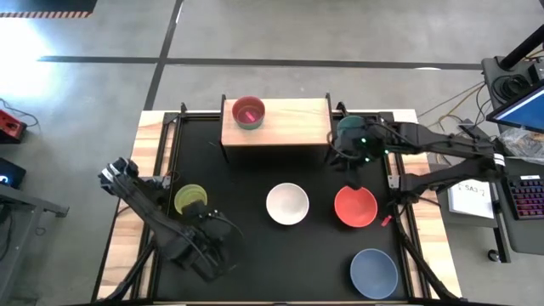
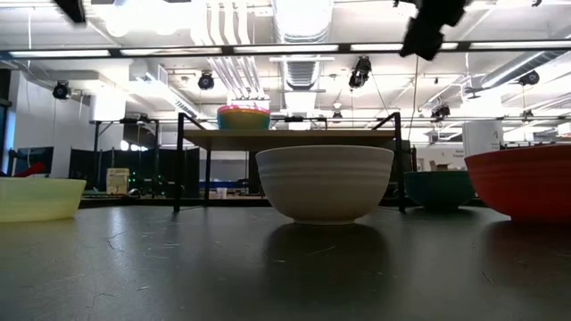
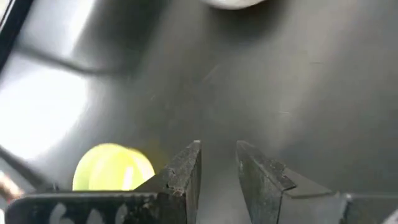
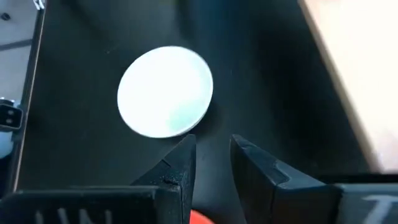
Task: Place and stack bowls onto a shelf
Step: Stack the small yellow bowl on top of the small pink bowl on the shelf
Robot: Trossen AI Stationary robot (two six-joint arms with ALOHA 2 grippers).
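The light-wood shelf (image 1: 285, 127) (image 2: 290, 135) stands at the table's far edge and carries a stack of small bowls (image 1: 248, 111) (image 2: 243, 117), pink showing inside a dark red rim. On the black table sit the yellow bowl (image 1: 189, 199) (image 3: 113, 168), white bowl (image 1: 287, 204) (image 4: 165, 91), red bowl (image 1: 355, 206) and periwinkle bowl (image 1: 373, 272). The teal bowl (image 2: 442, 189) rests beside the shelf's right end, partly under my right arm. My right gripper (image 1: 352, 180) (image 4: 212, 163) hangs above the red bowl's far rim, narrowly open and empty. My left gripper (image 3: 217, 168) waits right of the yellow bowl, narrowly open.
Wooden strips (image 1: 153, 153) border the black tabletop on the left and right. Right of the table stand a keyboard (image 1: 529, 195), a paper sheet (image 1: 472, 200) and cables. Bare table lies between the shelf and the row of bowls.
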